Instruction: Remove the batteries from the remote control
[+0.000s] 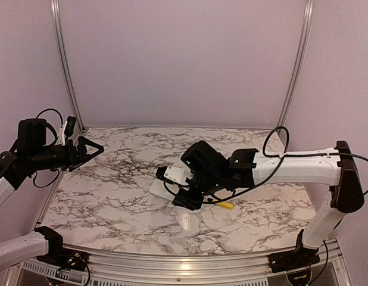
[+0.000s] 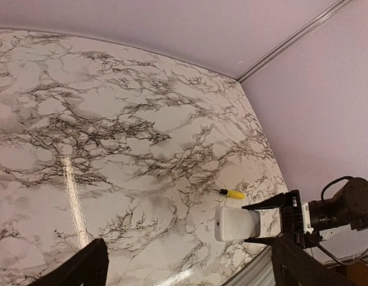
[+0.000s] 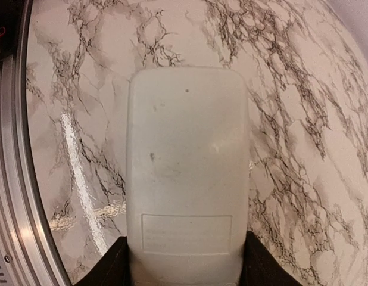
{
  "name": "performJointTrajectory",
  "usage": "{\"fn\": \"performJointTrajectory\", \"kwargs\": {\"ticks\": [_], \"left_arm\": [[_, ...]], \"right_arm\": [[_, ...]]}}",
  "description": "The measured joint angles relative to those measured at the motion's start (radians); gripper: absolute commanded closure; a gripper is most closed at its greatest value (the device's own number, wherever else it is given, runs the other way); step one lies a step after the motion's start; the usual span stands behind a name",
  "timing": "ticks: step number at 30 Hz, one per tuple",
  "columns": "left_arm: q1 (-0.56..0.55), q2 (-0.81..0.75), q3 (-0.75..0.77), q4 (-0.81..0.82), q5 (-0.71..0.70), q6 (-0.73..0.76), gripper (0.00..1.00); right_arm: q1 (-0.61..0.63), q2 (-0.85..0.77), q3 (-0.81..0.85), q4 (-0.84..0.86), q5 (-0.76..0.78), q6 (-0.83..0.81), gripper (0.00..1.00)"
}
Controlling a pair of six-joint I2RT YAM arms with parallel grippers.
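Marble-patterned table (image 1: 112, 199) filled the space between pale lilac walls, and near its middle the right gripper (image 3: 187, 265) was clamped by both fingers on one end of the white remote control (image 3: 187, 173), plain white side towards the wrist camera. Just right of the remote, a yellow stick (image 1: 224, 204) with a black tip lay flat on the marble. Far off at the left edge, the left gripper (image 1: 90, 152) hung raised with its fingers spread wide and nothing between them.
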Motion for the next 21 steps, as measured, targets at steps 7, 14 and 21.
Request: {"fn": "performJointTrajectory", "kwargs": {"ticks": [7, 14, 21], "left_arm": [[0.000, 0.023, 0.005, 0.059, 0.113, -0.080, 0.07], [-0.003, 0.082, -0.016, 0.209, 0.214, -0.208, 0.10], [-0.080, 0.178, -0.019, 0.360, 0.240, -0.296, 0.15]], "right_arm": [[-0.037, -0.023, 0.063, -0.037, -0.011, -0.078, 1.00], [-0.070, -0.096, 0.063, -0.053, -0.096, -0.153, 1.00], [-0.082, -0.129, 0.064, -0.061, -0.167, -0.187, 1.00]]}}
